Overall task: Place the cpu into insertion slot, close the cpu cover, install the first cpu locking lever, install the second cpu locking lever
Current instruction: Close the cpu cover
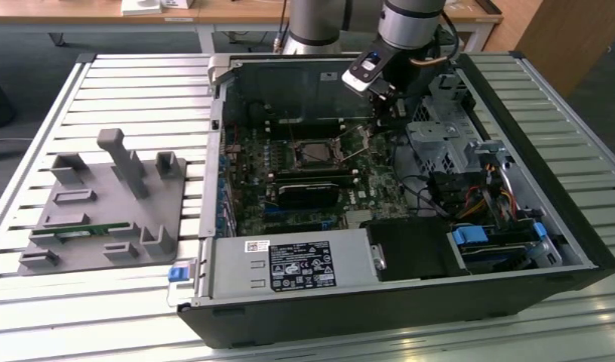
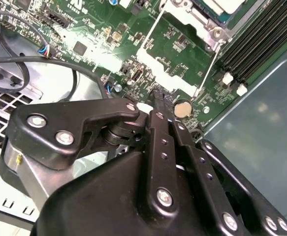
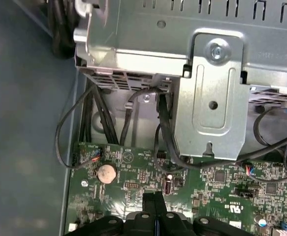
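The gripper (image 3: pixel 155 199) is narrow, its fingers pressed together on nothing, just above the motherboard (image 3: pixel 217 179) near a coin battery (image 3: pixel 106 173). The cpu (image 1: pixel 315 154) lies seated mid-board.

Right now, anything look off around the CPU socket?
Yes: a thin metal locking lever juts out at an angle from the insertion slot, toward the exterior view's right, not flat beside it. The gripper hangs over the board near it, fingers shut. Nothing looks spilled or broken.
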Available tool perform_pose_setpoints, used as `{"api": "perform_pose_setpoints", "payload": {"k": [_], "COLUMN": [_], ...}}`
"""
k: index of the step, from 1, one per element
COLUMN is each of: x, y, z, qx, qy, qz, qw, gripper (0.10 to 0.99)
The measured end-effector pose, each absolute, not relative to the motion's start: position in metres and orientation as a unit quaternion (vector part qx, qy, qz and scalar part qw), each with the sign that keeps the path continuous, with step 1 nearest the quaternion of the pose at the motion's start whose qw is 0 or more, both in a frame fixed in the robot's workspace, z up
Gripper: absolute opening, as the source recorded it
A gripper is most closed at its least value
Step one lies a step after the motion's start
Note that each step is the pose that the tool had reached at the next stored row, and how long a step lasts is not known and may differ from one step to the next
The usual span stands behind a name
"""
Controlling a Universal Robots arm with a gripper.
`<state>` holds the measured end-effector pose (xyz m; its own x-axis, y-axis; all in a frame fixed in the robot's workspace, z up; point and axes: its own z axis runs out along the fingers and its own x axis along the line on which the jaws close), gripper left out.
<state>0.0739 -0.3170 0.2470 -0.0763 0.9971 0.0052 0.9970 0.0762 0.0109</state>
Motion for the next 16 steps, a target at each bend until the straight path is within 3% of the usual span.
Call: {"api": "perform_pose_setpoints", "payload": {"k": [16], "x": [0.068], "y": [-0.316], "z": [0.237], "qx": [0.684], "qy": [0.729], "qz": [0.005], "qw": [0.002], "gripper": [0.106]}}
